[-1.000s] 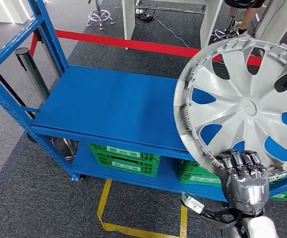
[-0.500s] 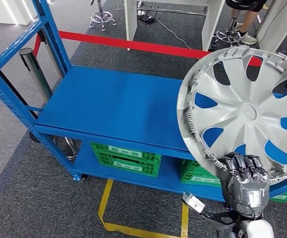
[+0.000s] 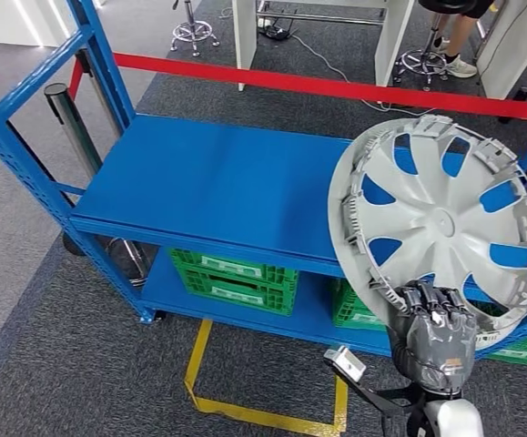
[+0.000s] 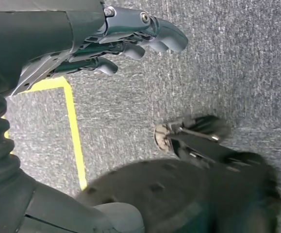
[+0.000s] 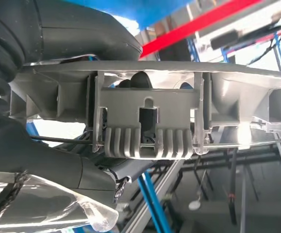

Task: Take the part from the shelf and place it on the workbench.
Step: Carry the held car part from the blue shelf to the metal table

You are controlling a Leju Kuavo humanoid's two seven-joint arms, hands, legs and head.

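Note:
A large silver wheel cover (image 3: 442,223) with several spokes stands tilted in front of the blue shelf (image 3: 226,187), its ribbed back side toward me. My right hand (image 3: 430,332) grips its lower rim from below. The right wrist view looks along that rim (image 5: 150,114) with its clips, the thumb (image 5: 76,36) lying over it. My left hand (image 4: 131,39) hangs over the grey carpet, fingers loosely extended and holding nothing.
The shelf's top board is bare blue metal. Green crates (image 3: 233,278) sit on the lower level. A red barrier tape (image 3: 315,86) runs behind the shelf, with a steel post (image 3: 75,127) at the left. Yellow floor tape (image 3: 198,373) marks the carpet.
The shelf is at about the same place in view: the wheel cover sits a little lower, and the cover tilts back more in my right hand.

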